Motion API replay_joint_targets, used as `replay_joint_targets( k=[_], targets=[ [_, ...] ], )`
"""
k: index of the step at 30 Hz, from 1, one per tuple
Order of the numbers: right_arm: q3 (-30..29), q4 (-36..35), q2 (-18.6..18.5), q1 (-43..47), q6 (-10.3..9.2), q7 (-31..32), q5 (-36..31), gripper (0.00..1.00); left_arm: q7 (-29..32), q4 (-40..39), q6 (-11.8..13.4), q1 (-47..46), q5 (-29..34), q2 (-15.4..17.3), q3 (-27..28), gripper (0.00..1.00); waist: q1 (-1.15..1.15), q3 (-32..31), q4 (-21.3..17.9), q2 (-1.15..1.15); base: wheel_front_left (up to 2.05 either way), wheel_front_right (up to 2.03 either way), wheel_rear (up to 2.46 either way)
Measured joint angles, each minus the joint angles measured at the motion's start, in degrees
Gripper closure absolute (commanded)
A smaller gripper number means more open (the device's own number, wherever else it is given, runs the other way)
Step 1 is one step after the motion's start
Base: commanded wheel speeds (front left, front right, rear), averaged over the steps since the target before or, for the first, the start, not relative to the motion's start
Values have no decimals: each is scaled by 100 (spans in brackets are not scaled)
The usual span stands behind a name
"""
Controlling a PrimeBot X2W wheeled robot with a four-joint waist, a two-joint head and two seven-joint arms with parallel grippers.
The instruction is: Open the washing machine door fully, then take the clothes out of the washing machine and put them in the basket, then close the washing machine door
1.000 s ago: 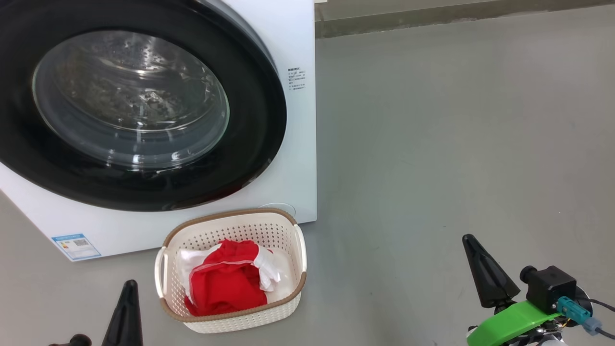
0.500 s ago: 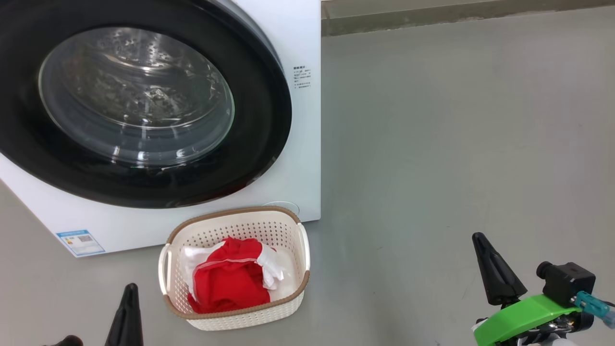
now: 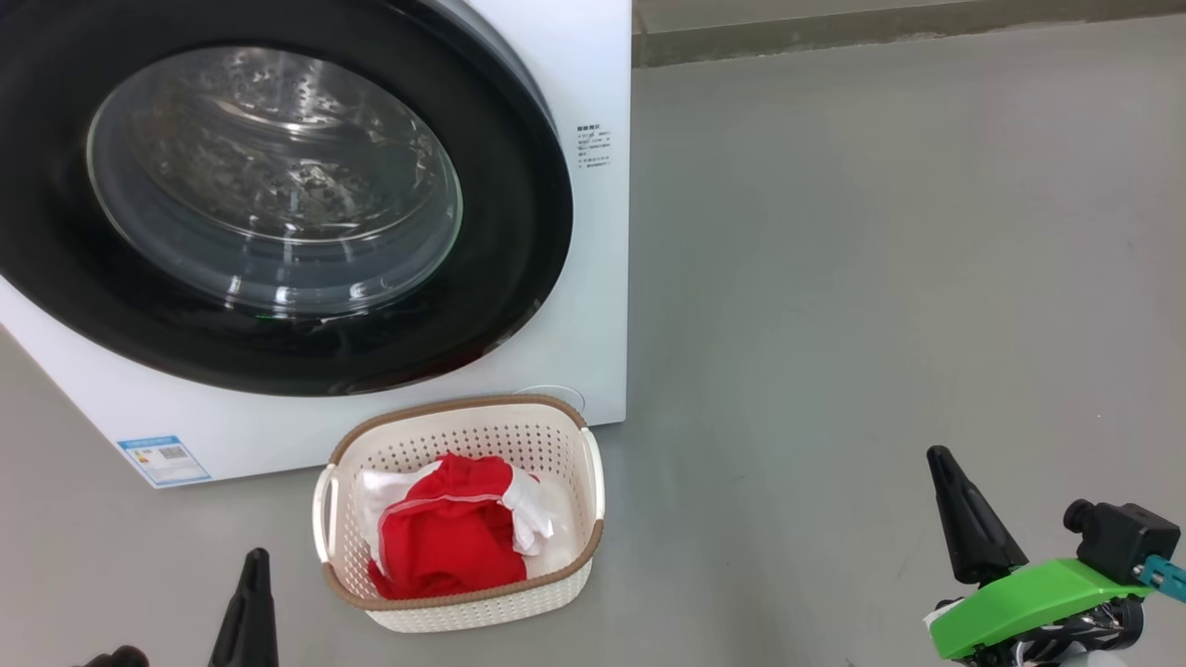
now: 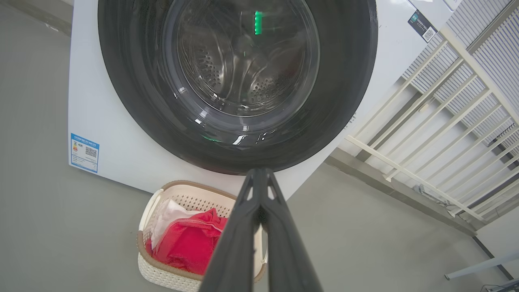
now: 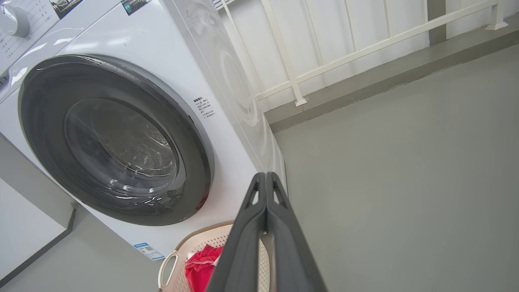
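Sitting on the grey floor (image 3: pixel 880 278) just in front of the big white front-loading washing machine (image 3: pixel 593 296), the small cream-white perforated plastic basket (image 3: pixel 482 607) with its brown woven-look rim holds the soft bright red clothes (image 3: pixel 445 556), bunched together with some white cloth. Behind it, the large round washing machine door (image 3: pixel 519 232), a glossy black rim around a bulging clear glass window, lies shut against the machine's front, and the perforated steel drum (image 4: pixel 243 73) shows through the glass. A small blue label sticker (image 3: pixel 164 460) sits at the lower left corner of the front panel. The left tool (image 3: pixel 250 593) hovers low at the basket's left, its two long dark fingers clenched together on nothing. The right tool (image 3: pixel 959 509) hangs well apart to the right over the floor, likewise clenched and empty, with a green bracket (image 3: pixel 1028 593) behind it. A white railing (image 4: pixel 425 134) runs beside the machine.
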Motion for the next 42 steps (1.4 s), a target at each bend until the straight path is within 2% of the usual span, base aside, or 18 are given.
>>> replay_joint_targets(
  k=[42],
  targets=[
    [-376,45,86,-76,-16,682,2741,100,701,281,-57,-351,-2757,21,-63,100,0,48,223,0,0,0,0]
  ],
)
